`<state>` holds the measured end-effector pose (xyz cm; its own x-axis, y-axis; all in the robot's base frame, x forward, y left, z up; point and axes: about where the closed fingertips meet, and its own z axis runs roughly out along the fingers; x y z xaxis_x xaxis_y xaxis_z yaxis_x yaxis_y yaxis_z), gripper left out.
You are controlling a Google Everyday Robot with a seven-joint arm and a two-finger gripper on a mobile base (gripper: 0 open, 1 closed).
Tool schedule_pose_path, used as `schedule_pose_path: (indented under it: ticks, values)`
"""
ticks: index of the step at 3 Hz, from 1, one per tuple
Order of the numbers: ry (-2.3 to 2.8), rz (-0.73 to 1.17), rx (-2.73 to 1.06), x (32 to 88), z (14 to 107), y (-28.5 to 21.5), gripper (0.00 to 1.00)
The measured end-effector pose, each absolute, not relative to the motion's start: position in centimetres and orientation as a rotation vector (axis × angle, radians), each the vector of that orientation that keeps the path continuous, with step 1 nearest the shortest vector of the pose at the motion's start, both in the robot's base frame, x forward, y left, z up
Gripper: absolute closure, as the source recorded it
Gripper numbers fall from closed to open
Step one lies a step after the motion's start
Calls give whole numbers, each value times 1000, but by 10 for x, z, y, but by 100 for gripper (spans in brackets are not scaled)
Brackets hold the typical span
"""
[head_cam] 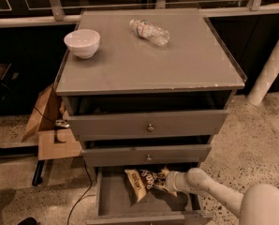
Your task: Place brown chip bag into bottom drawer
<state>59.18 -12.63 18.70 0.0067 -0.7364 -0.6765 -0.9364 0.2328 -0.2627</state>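
The brown chip bag (143, 182), dark brown with white script and tan-yellow ends, lies tilted inside the open bottom drawer (112, 198), toward its back middle. My gripper (165, 181) reaches into the drawer from the right on its white arm and sits right against the bag's right end. The bag hides the fingertips.
A white bowl (82, 42) and a clear plastic bottle (150, 31) sit on the cabinet top (177, 64). Two knobbed drawers (150, 127) above are slightly ajar. Cardboard pieces (50, 130) and a cable lie on the floor to the left. A white post (270, 67) stands at right.
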Motion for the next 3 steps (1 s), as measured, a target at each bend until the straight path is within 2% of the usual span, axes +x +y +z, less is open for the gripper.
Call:
schedule_pose_path:
  ticks: [1,2,3]
  values:
    - [1765,340,-1532,607,173,-122,100]
    - [1767,331,-1526,611,172,-125,82]
    - [1767,331,-1526,611,172,-125,60]
